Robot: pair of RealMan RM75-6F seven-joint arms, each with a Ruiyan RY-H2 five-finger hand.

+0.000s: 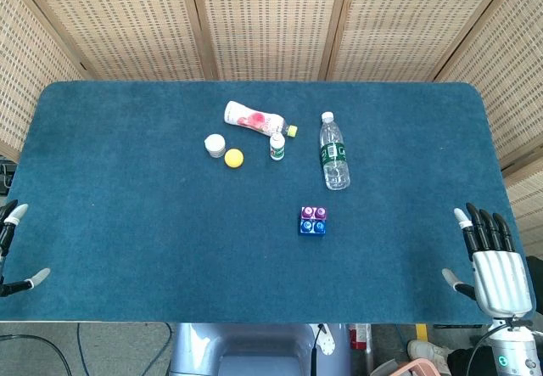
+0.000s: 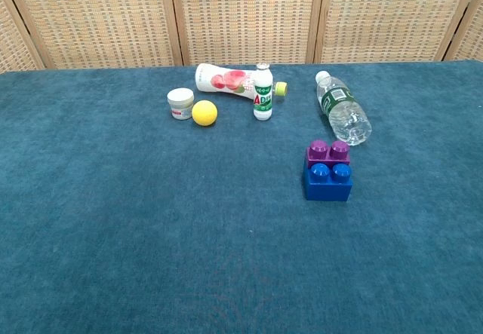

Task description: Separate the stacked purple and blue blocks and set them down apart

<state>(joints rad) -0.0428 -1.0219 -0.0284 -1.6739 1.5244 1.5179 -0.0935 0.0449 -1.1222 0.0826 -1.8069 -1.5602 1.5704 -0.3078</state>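
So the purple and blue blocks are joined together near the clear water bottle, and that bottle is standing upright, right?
Not quite. The purple and blue blocks are joined near the clear water bottle, but the chest view shows that bottle lying on its side, not upright.

purple block (image 2: 328, 151) | joined to blue block (image 2: 328, 182) | studs up | mid-table

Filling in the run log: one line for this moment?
blocks: purple block and blue block joined | left hand: open, table edge | right hand: open, table edge | stage: not started
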